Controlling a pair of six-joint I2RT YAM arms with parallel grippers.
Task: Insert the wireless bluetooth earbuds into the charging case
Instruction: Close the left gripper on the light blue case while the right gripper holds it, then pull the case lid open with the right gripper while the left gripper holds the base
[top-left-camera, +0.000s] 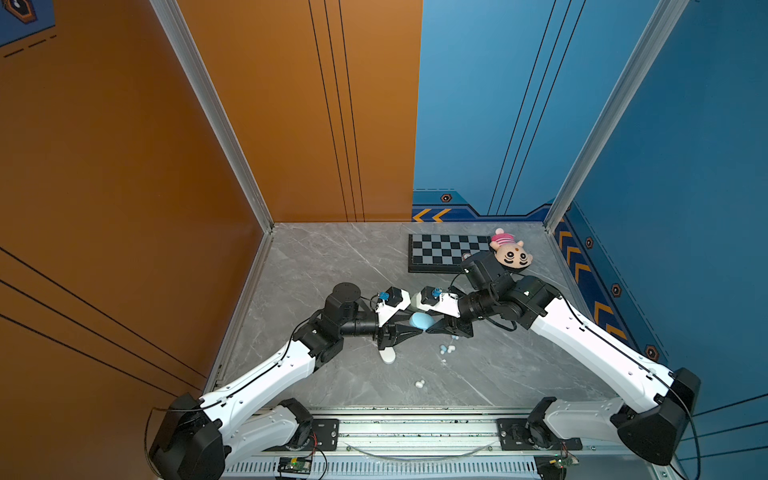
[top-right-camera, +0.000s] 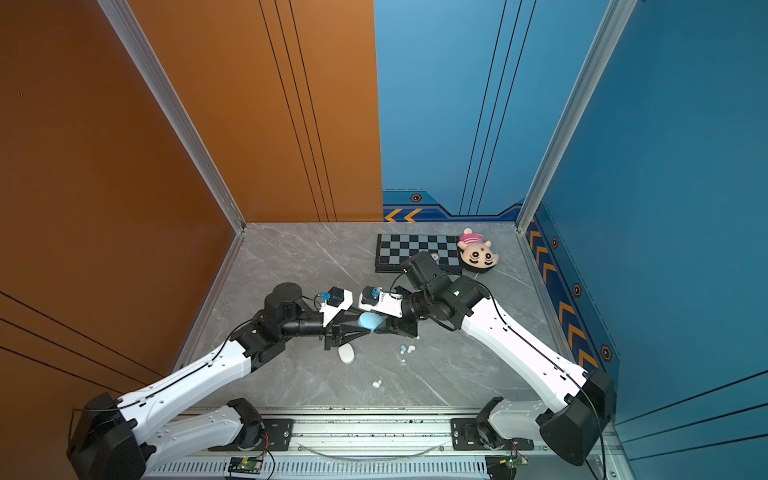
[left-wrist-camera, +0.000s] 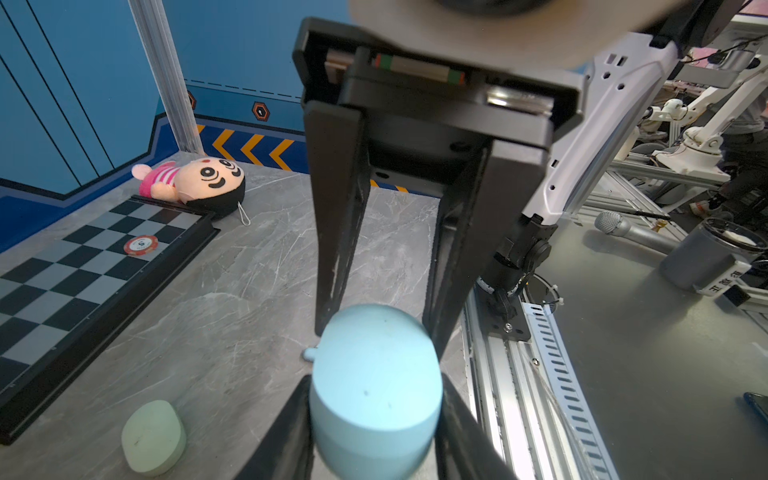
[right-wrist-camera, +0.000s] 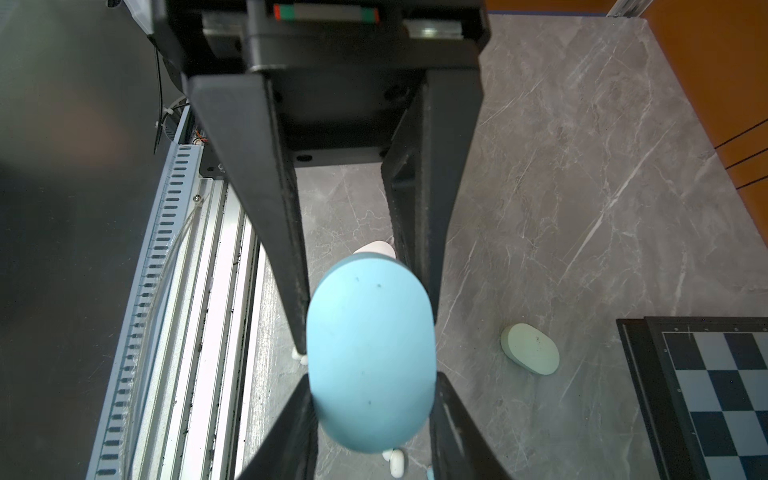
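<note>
While pinched at both ends and lifted clear of the grey table (top-left-camera: 332, 270): blue case (right-wrist-camera: 372, 353), lid apparently closed. Left claw (right-wrist-camera: 361, 316) clenched on one end, right claw (left-wrist-camera: 380, 328) clenched on the other.

Earbuds (top-left-camera: 446, 348) not yet housed, with a blue-and-white cluster loose on the stone just to the near side of the claws. White pair (top-left-camera: 419, 384) lying apart, closer to the front edge. White case (top-left-camera: 387, 356) flat beside the left claw. Green case (left-wrist-camera: 153, 436) flat on the table toward the chessboard (left-wrist-camera: 83, 270). Both closed, as far as visible.

Likely next: prying the lid open between the two grips. Chief hazard, on this reading: a smooth, rounded shell squirting out from narrow pads if pulled unevenly. Probable result: a drop onto the stone, perhaps among the loose buds nearby, scattering pieces small enough to roll away. Second hazard: opposing arms twisting against each other and straining the hinge. Third: tiny buds, hard to pinch, easily nudged aside or matched with a wrong-coloured case.
</note>
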